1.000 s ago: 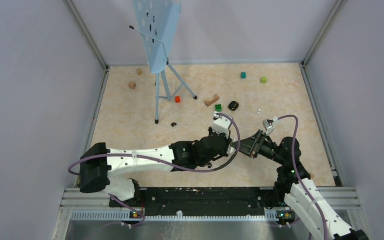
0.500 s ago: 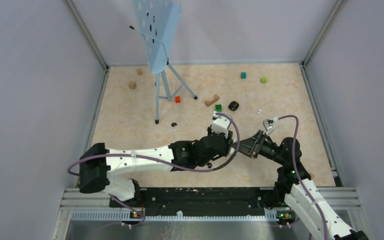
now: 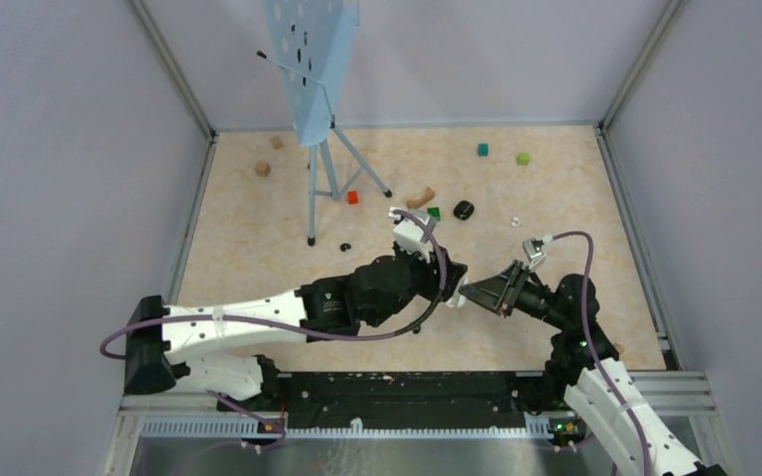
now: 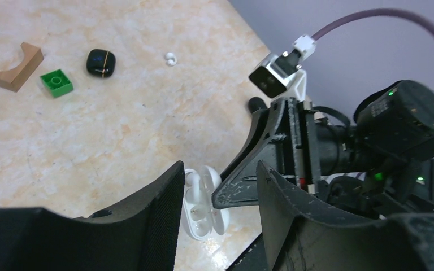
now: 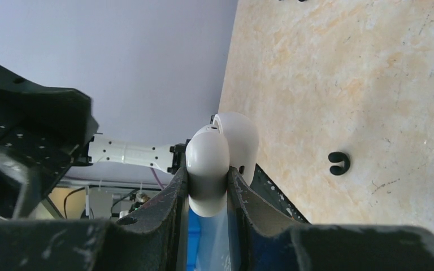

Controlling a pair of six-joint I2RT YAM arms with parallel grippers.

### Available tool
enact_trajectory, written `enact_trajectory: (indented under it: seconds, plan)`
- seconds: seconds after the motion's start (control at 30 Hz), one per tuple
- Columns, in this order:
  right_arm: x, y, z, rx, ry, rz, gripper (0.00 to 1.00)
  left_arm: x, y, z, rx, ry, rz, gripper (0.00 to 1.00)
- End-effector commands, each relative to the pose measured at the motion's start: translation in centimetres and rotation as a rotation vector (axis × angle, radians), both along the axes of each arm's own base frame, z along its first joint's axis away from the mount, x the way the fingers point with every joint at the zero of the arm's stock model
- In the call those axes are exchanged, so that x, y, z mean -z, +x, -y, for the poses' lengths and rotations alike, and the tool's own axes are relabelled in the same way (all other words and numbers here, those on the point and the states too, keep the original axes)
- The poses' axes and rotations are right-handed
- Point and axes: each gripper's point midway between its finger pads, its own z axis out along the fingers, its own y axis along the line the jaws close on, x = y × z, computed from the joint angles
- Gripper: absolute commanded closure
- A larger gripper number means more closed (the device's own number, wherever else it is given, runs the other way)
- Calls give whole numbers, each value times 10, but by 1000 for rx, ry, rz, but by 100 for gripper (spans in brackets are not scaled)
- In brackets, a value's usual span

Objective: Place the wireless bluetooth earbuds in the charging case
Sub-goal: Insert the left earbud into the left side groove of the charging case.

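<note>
The white charging case (image 5: 208, 149) is pinched in my right gripper (image 5: 208, 174), which is shut on its body well above the table. In the left wrist view the case (image 4: 202, 210) hangs with its lid open, and a white bud seems to sit in its upper socket. My left gripper (image 4: 219, 170) stands open above the case, fingers clear of it. One white earbud (image 4: 170, 58) lies loose on the table farther out. A small black bud (image 5: 338, 162) lies on the table beside the right gripper.
A black case (image 3: 463, 209), a green block (image 3: 434, 212), a wooden arch (image 3: 420, 196) and a red block (image 3: 352, 197) lie beyond the grippers. A blue music stand (image 3: 316, 69) rises at the back left. Small cubes sit by the far wall.
My left gripper has opened and risen away from the case. The right gripper has held still, shut on the case.
</note>
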Motion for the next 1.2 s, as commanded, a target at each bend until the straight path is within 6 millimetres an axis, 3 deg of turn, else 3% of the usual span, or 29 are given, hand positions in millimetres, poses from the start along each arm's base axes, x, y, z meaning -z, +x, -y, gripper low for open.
enact_trajectory:
  seconds: [0.0,0.13,0.2,0.33,0.47,0.63,0.83,1.0,1.1,1.17]
  plan:
    - [-5,-1,2,3,-13,44,100,-31,-7,-1,29,-116,14,45]
    - [-11,-12,-2,-72,-11,94,100,-18,1,-7,-1,-83,-5,45]
    - [-20,-25,-6,-147,10,153,100,-3,10,-10,-7,-66,-59,45]
    - [-37,-42,-7,-228,5,268,100,4,15,-21,23,-94,-117,46]
    - [-42,-49,-5,-254,-39,323,100,8,10,-31,191,-170,-178,46]
    - [-37,-45,-5,-241,-46,321,100,29,-1,-56,368,-260,-277,46]
    - [-32,-40,-6,-232,-38,306,100,29,-33,-46,591,-243,-328,37]
    - [-23,-33,-6,-211,-62,259,100,33,-16,-40,470,-179,-285,40]
    - [-21,-32,-6,-204,-68,253,100,21,-12,-30,441,-139,-243,36]
    - [-21,-32,-6,-201,-68,252,100,23,-8,-22,394,-67,-235,34]
